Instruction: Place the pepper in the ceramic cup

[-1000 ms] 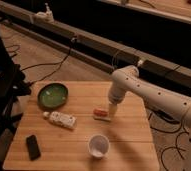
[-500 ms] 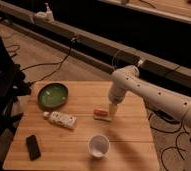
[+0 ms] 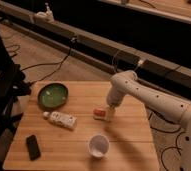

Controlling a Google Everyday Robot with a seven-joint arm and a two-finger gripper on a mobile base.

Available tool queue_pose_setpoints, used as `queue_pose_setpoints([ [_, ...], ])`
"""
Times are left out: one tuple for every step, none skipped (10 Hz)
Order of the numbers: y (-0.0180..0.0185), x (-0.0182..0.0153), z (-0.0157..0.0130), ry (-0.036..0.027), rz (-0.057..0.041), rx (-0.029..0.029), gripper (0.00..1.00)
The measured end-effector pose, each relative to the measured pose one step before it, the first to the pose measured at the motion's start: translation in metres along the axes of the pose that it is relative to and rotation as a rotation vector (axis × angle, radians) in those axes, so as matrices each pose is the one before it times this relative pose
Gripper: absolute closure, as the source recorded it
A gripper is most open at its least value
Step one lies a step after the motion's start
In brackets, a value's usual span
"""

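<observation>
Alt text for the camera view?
The gripper of a white robot arm is lowered near a small red-orange pepper on a wooden table, with the white ceramic cup standing apart nearer the front edge. A green bowl, pale block and black object also lie on it.

No text, label, brand, number or sign can be read on anything here, neither on the pale whitish rectangular block (image 3: 60, 119) nor on the small round white ceramic cup (image 3: 98, 145). The white arm's claw (image 3: 109, 113) is a little above the wooden surface (image 3: 134, 145), just behind the cup.
</observation>
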Motion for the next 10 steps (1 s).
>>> queue_pose_setpoints([
  [0.00041,-0.00003,0.00449,-0.00486,0.00190,-0.00433,0.24],
  [0.00003,0.00189,0.00647,-0.00426,0.00306,-0.00503,0.28],
  [-0.00079,0.00171,0.00186,0.00067,0.00219,0.00113,0.34],
  [-0.00147,0.00188,0.00110,0.00236,0.00076,0.00439,0.46],
  [-0.00174,0.00087,-0.00093,0.00112,0.00445,0.00550,0.57],
  [-0.00134,0.00100,-0.00212,0.00269,0.00524,0.00479,0.66],
  [-0.00058,0.00018,-0.00227,0.00443,0.00169,0.00382,0.76],
  [0.00029,-0.00072,-0.00243,0.00712,-0.00276,0.00413,0.94],
  [0.00060,0.00014,-0.00124,0.00399,-0.00126,0.00056,0.99],
  [-0.00015,-0.00191,-0.00316,0.00073,-0.00441,0.00472,1.00],
])
